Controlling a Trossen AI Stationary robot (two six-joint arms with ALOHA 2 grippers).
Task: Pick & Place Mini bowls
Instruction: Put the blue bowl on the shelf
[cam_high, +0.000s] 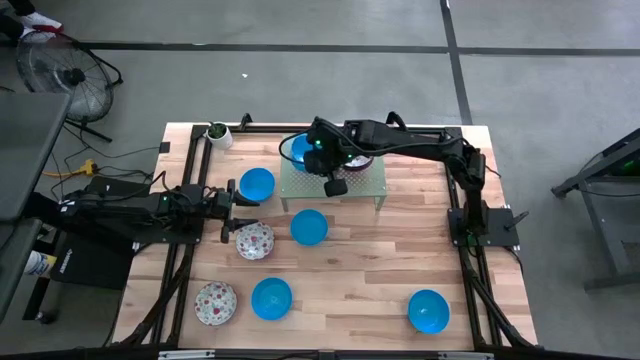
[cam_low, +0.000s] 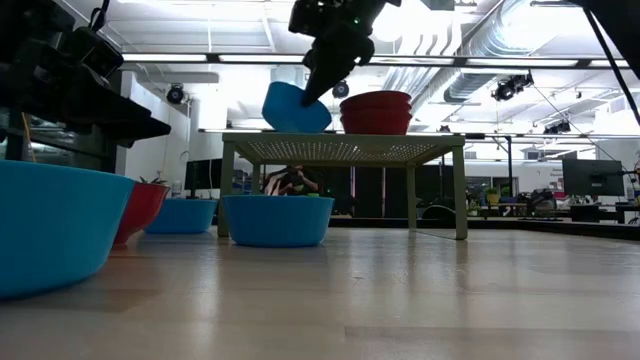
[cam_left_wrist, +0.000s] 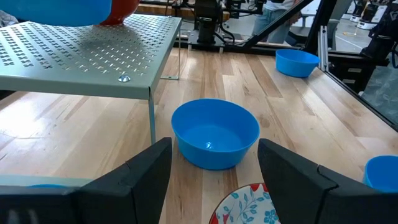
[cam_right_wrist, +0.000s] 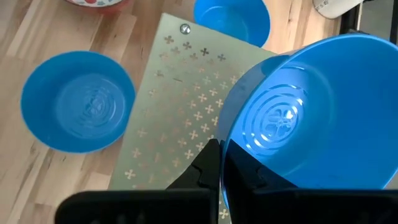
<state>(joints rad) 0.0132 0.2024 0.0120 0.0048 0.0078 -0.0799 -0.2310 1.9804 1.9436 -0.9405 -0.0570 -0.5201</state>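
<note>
Right gripper (cam_right_wrist: 221, 163) reaches in over the pale green perforated metal stand (cam_high: 355, 184), fingers clamped on the rim of a plain bright blue mini bowl (cam_right_wrist: 314, 118), held tilted just above the stand's left end; beside it on the stand sits a stack of red-sided bowls (cam_low: 376, 111). Left gripper (cam_left_wrist: 213, 177) waits low at the stand's left-front side, arm stretched level over the table, jaws spread wide, holding nothing, over a white floral-speckled mini bowl (cam_high: 254, 240). In front of the stand on the light wooden plank table (cam_high: 360, 300): blue bowls (cam_high: 309, 227), (cam_high: 272, 298), (cam_high: 428, 310), another floral bowl (cam_high: 215, 303). Left of the stand, one more blue bowl (cam_high: 257, 184). Far-left corner: small white pot with green plant (cam_high: 218, 133). Beyond: grey floor, a black fan (cam_high: 62, 78).
</note>
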